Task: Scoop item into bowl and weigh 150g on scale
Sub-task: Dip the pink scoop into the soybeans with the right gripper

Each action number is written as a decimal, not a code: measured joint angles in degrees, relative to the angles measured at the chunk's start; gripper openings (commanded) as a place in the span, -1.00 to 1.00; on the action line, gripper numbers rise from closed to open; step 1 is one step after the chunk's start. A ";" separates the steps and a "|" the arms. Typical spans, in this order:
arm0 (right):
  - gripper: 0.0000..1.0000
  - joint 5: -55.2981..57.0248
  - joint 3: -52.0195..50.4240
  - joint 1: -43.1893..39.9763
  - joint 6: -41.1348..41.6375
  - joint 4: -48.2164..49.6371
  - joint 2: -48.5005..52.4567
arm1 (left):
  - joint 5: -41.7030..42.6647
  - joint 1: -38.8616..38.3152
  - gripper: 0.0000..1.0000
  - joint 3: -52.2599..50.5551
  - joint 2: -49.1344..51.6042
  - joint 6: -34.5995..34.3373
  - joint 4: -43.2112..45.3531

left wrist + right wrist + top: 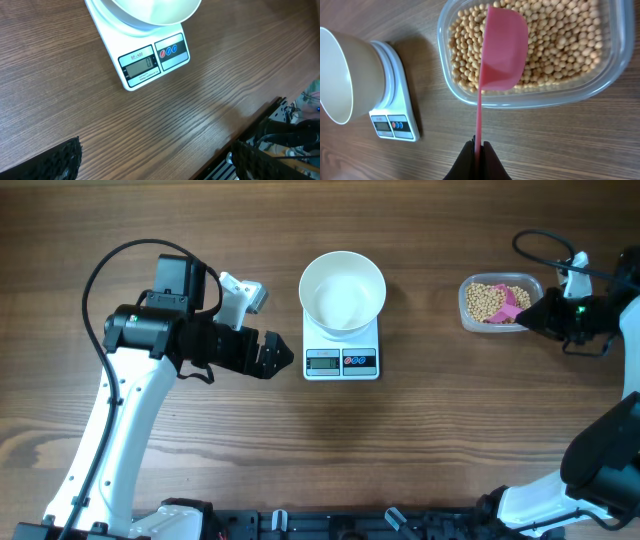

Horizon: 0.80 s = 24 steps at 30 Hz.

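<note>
The white bowl (343, 290) stands empty on the white scale (341, 361) at the table's middle. Pale-tan beans (560, 40) fill a clear plastic tub (530, 102) at the right. My right gripper (478, 150) is shut on the thin handle of a pink scoop (502, 50), whose empty cup hangs tilted over the beans near the tub's middle. In the overhead view the right gripper (540, 315) sits just right of the tub (500, 302). My left gripper (275, 357) is open, empty, just left of the scale's display. In the left wrist view its fingers (67, 157) stand wide apart over bare wood, with the scale (150, 62) and bowl (155, 12) ahead.
The table's front edge (260, 117) runs well clear of the left gripper, with dark cables and frame beyond it. A black cable (545, 242) loops above the right arm near the tub.
</note>
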 measured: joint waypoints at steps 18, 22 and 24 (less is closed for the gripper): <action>-0.91 -10.34 -0.04 -6.60 -0.28 0.31 5.09 | 0.00 0.00 1.00 0.00 0.00 0.00 0.00; -0.92 -12.00 -0.07 -8.26 -0.98 -0.17 5.14 | 0.00 0.00 1.00 0.00 0.00 0.00 0.00; -0.91 -12.79 -0.07 -8.87 -1.49 -0.59 5.14 | 0.00 0.00 1.00 0.00 0.00 0.00 0.00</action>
